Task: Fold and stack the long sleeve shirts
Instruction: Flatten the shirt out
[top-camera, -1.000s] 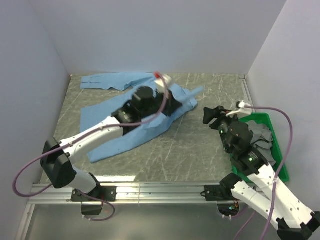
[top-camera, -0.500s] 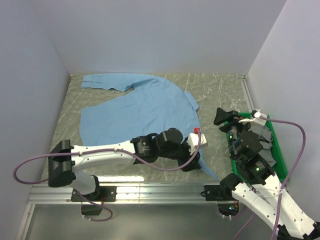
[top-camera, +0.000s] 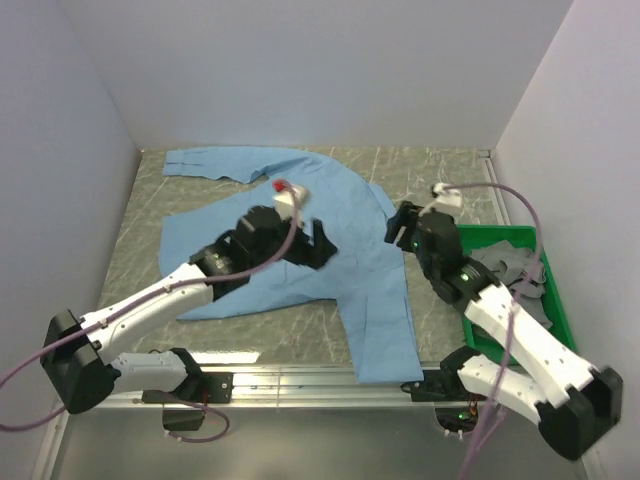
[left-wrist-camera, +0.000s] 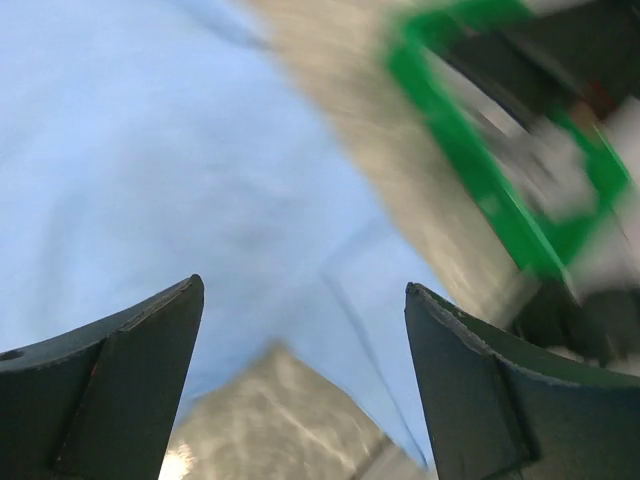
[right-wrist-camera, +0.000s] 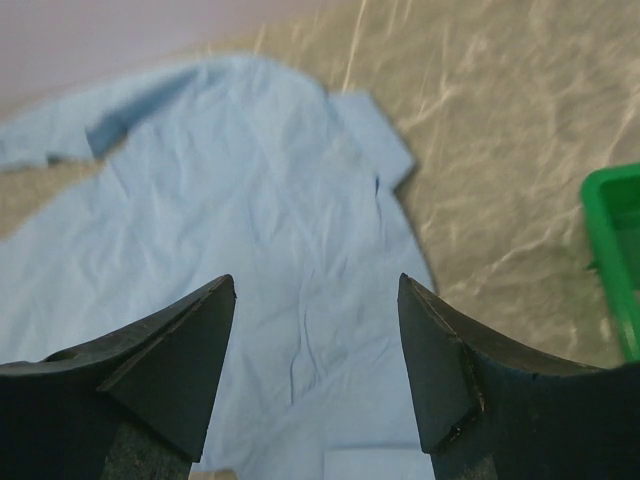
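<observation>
Shirt spread out, no fold or stack started yet.
Top: we see the light blue shirt (top-camera: 345, 195) flat mid-table, grey cloth (top-camera: 510, 268) waiting in the green bin (top-camera: 566, 322). Left wrist: left gripper (left-wrist-camera: 300, 390) wide apart, empty, above the shirt. Right wrist: right gripper (right-wrist-camera: 315, 370) parted, empty, near the collar.

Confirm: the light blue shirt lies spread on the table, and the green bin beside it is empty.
Not empty: the green plastic bin holds crumpled grey cloth, as the top external view shows. The light blue cloth shirt does lie spread out.
</observation>
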